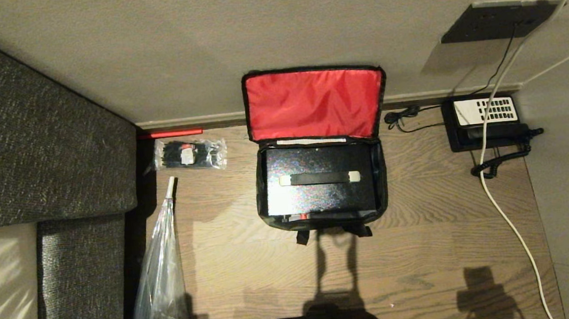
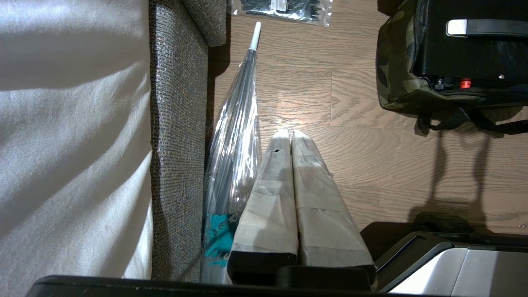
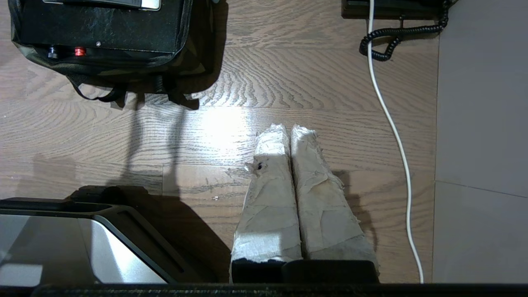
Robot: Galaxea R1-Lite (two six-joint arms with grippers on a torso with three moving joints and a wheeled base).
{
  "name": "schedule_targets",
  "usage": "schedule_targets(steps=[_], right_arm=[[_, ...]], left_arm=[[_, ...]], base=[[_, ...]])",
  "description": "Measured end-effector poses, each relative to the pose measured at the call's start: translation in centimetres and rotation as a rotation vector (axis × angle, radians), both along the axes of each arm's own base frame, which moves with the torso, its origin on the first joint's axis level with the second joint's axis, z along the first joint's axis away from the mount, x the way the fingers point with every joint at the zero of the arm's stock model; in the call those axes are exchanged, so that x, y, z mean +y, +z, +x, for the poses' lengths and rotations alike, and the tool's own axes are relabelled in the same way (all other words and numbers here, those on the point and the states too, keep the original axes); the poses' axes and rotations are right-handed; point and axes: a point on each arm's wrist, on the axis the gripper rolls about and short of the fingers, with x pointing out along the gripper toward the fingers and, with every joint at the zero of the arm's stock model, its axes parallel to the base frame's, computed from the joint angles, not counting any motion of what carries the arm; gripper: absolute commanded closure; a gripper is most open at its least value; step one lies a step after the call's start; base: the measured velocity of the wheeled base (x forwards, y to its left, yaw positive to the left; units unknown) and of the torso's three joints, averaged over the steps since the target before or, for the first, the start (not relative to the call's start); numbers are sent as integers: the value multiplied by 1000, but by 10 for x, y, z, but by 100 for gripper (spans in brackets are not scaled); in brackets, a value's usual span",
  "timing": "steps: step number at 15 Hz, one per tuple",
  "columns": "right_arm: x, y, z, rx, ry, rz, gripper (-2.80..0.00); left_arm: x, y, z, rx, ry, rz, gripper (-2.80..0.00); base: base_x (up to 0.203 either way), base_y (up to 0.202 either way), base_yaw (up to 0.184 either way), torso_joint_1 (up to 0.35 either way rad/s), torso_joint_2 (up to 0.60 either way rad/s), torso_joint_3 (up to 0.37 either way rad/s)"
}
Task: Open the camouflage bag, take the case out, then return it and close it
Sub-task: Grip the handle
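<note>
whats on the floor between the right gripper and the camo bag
Nothing but bare wood floor and shadow between the right gripper and the camouflage bag, as the right wrist view shows.

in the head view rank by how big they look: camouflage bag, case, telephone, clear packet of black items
1. camouflage bag, lid open
2. case inside it
3. telephone
4. clear packet, looking only a little smaller than the telephone

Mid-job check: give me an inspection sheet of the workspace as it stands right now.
Surface: wooden floor.
Job's things: camouflage bag open, red lid back against the wall; case lies inside.
Clutter: clear packet of black items, folded clear umbrella.
Grippers: left gripper and right gripper shut, empty, hanging above the floor.
Cables: white cable, coiled phone cord.
Surroundings: sofa, telephone.
</note>
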Motion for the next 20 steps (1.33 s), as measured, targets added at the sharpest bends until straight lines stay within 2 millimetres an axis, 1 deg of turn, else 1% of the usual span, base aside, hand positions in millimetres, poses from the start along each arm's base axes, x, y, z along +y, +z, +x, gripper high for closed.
schedule_targets(steps=[8, 10, 12, 15, 18, 20], right_arm=[[0, 0, 0, 4, 0, -3, 0], [0, -1, -2, 51, 1, -6, 0], [0, 4, -9, 131, 7, -5, 0], [1, 20, -27, 213, 70, -8, 0], [3, 24, -43, 323, 134, -4, 0], [4, 22, -47, 368, 198, 10, 0]], left_arm=[[0, 0, 0, 0, 1, 0, 0], [0, 0, 0, 0, 0, 0, 0], [0, 0, 0, 0, 1, 0, 0], [0, 0, 0, 0, 0, 0, 0], [0, 0, 0, 0, 1, 0, 0], [0, 0, 0, 0, 1, 0, 0]], base=[[0, 0, 0, 0, 0, 0], [0, 0, 0, 0, 0, 0], [0, 0, 0, 0, 0, 0], [0, 0, 0, 0, 0, 0], [0, 0, 0, 0, 0, 0], [0, 0, 0, 0, 0, 0]])
